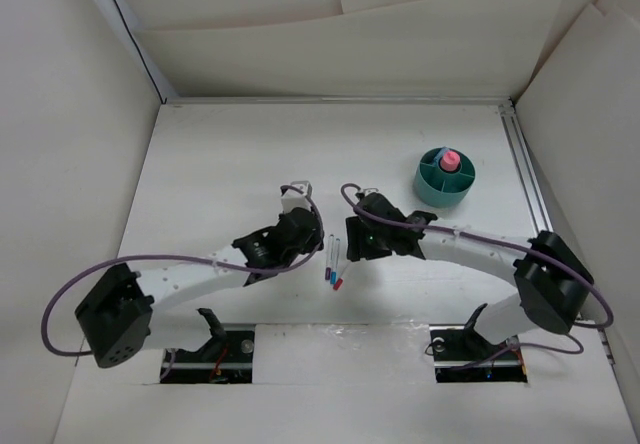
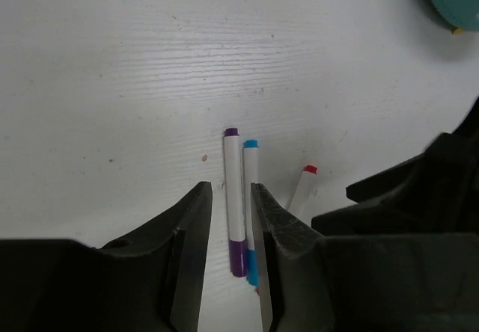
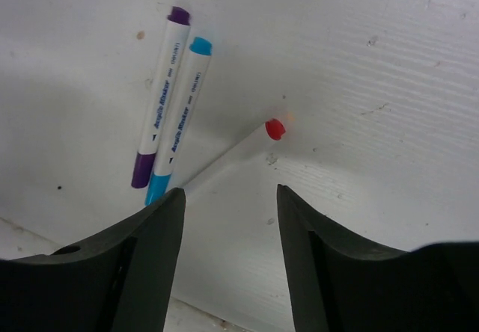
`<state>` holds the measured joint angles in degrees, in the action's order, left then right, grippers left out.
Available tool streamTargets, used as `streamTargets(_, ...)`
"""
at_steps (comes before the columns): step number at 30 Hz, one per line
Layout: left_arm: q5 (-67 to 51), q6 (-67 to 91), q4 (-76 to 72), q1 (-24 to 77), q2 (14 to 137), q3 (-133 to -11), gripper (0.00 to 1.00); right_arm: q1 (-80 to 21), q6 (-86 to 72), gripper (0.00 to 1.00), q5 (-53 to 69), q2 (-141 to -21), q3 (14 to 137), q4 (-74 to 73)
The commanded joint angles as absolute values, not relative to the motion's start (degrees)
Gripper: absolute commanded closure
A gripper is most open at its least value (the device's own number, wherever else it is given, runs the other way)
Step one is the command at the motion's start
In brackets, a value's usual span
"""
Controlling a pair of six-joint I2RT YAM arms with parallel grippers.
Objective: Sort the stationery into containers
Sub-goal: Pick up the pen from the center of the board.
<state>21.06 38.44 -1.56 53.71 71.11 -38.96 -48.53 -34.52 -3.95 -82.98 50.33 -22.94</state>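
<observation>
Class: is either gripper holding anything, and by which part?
Nothing is held. The left gripper and right gripper are both open over pens lying on the table.

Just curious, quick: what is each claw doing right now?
Left gripper: open, over the purple-tipped pen, holding nothing.
Right gripper: open, empty, above the red-tipped pen.

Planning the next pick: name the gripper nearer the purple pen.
Left. The left gripper frames the purple pen between its fingers; the right gripper is by the red pen, farther off.
</observation>
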Motion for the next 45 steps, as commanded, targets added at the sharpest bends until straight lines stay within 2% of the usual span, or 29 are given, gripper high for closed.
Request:
streamTargets(1,23.37,40.25,-5.44,53.26,61.74,-34.64,0.75,-49.04,-39.36,0.43,-7.9,-85.94,53.0,-23.82)
streamTargets(6,25.93,40.25,-7.55,52.21,50.02,-28.14,0.68,-49.04,-41.31,0.49,-11.07,-89.73,54.66,-23.2)
streamTargets(9,24.53,40.25,-7.56,51.07,47.55,-27.51,0.65,-49.04,-42.54,0.51,-11.78,-91.93,55.81,-22.68)
streamTargets(17,25.4,41.48,-7.03,51.06,41.85,-24.44,0.65,-49.04,-45.0,0.58,-11.78,-94.74,55.81,-21.97)
streamTargets(22,28.91,41.48,-5.98,51.06,34.99,-23.91,0.58,-49.04,-46.14,0.6,-12.3,-94.75,55.29,-21.97)
streamTargets(23,29.61,40.96,-5.98,51.06,34.46,-23.91,0.57,-49.04,-46.66,0.64,-12.3,-95.36,55.28,-21.45)
streamTargets(26,30.15,40.96,-5.98,51.06,35.24,-23.91,0.56,-49.04,-47.19,0.69,-11.69,-95.88,54.58,-20.65)
streamTargets(28,30.15,40.96,-5.98,51.06,36.73,-24.43,0.54,-49.04,-47.2,0.77,-11.69,-95.89,54.06,-20.13)
streamTargets(29,30.15,40.96,-5.98,51.06,38.13,-24.43,0.54,-49.04,-47.2,0.85,-11.69,-95.37,54.05,-20.13)
streamTargets(33,30.15,40.96,-8.34,51.06,40.34,-24.43,0.53,-49.04,-47.2,0.95,-14.05,-94.22,54.58,-20.13)
streamTargets(40,29.62,40.96,-8.88,51.06,41.57,-23.82,0.53,-47.47,-43.35,0.98,-18.19,-88.26,60.28,-22.06)
streamTargets(45,28.83,40.34,-9.05,51.06,41.57,-24.35,0.53,-40.29,-38.68,0.98,-22.06,-82.28,64.59,-23.64)
